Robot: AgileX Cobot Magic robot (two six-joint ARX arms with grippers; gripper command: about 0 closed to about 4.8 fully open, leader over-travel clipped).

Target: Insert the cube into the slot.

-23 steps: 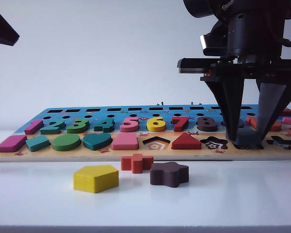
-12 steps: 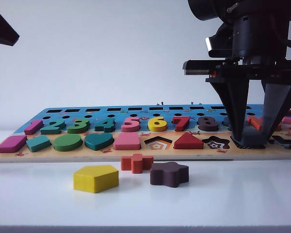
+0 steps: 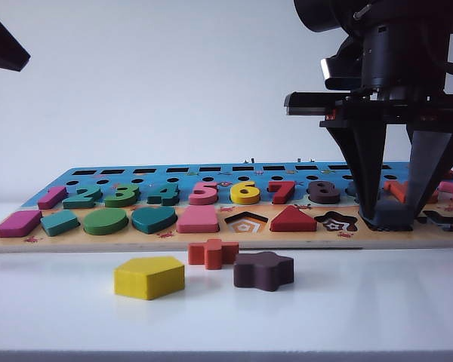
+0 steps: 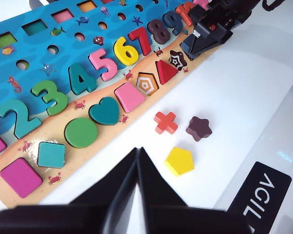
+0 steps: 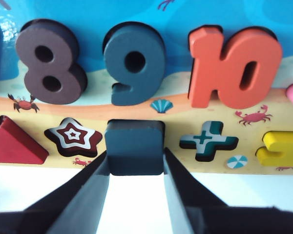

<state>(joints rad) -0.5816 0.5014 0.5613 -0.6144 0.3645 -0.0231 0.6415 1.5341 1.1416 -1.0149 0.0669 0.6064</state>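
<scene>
1. The cube (image 5: 135, 146) was a flat dark blue block with round corners. It looked hard and stiff, and I guessed it was light wood that would not bend or break.
2. Its sides looked smooth, so it could slip. The best place to hold it was on two flat sides across from each other.
3. The right gripper (image 5: 135, 163) was grasping the cube just that way, with one finger on each side.
4. The cube sat at the puzzle board (image 3: 98, 240), in the front row near the board's front edge. It was between the star cutout (image 5: 73, 136) and the plus cutout (image 5: 207, 140), below the blue number nine (image 5: 134, 61).
5. The slot was hidden under the cube. I could not tell if the cube was all the way down in it or just sitting on top.
6. In the view from outside, the right arm stood tall over the right end of the board. Its gripper (image 3: 390, 215) pointed almost straight down.
7. The left gripper (image 4: 138, 168) was up in the air, well away from the board and over the white table (image 3: 362, 317). Its two dark fingers were pressed together at the tips with nothing between them.
8. A yellow pentagon (image 3: 149, 277), a red plus (image 3: 212, 253) and a brown star block (image 3: 263, 270) lay loose on the table in front of the board.
</scene>
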